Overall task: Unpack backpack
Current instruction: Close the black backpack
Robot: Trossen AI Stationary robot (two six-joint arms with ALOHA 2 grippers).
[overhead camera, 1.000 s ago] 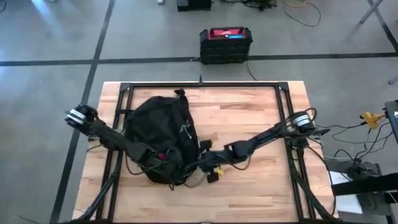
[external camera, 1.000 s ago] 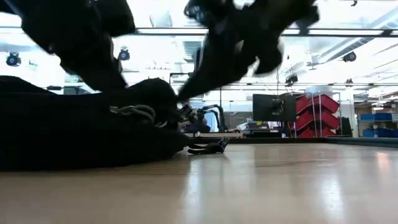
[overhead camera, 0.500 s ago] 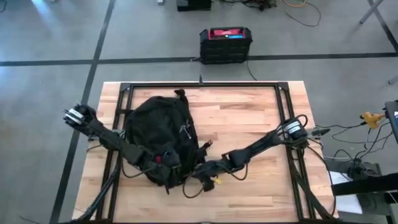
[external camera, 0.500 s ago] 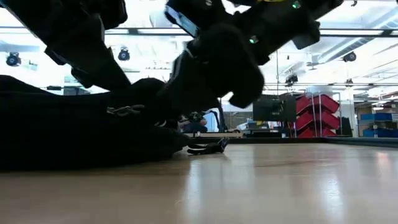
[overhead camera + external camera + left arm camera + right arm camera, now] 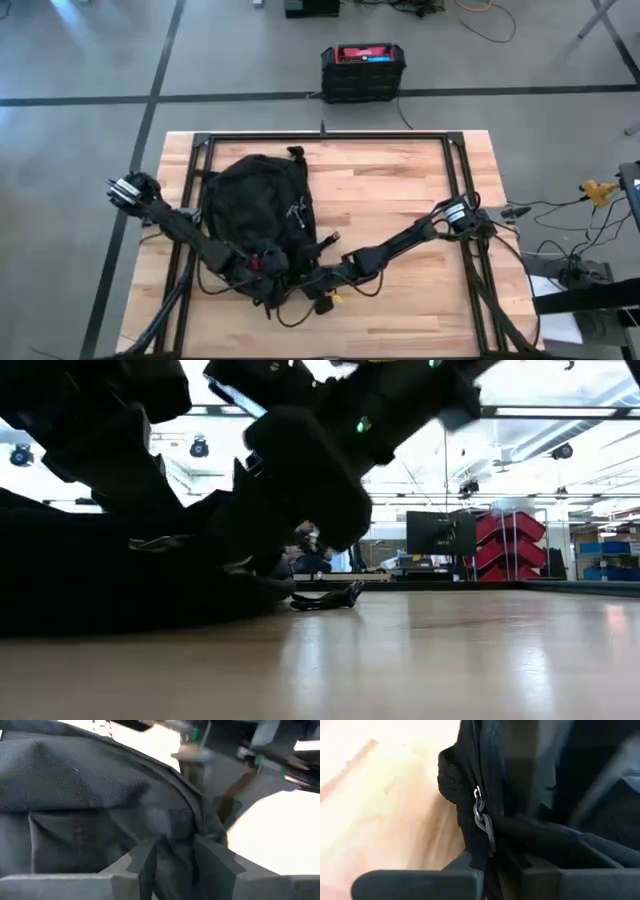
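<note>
A wooden table (image 5: pixel 400 200) is carrying the whole scene, with a black metal frame (image 5: pixel 455 190) running round its edge. The backpack (image 5: pixel 255 205) is lying flat on the left half of the table, its black fabric bulging and a strap (image 5: pixel 325 600) trailing onto the wood in the low view.

Both arms are meeting at the bag's near end. The left gripper (image 5: pixel 262 272) is pressing on the lower edge of the backpack; in its wrist view its fingers (image 5: pixel 142 862) are standing narrowly apart with a fold of mesh-textured fabric between them, apparently pinching the cloth to hold the bag steady. The right gripper (image 5: pixel 318 296) is sitting just beside it at the bag's corner, fingers (image 5: pixel 470 865) closing round the seam where a metal zip pull (image 5: pixel 482 820) is hanging; whether they are gripping the pull itself or only the fabric by it is hard to tell.

This looks like the opening step: getting the zip undone. The next move probably calls for the right gripper drawing the pull along the zip track while the left is anchoring the fabric against it.
</note>
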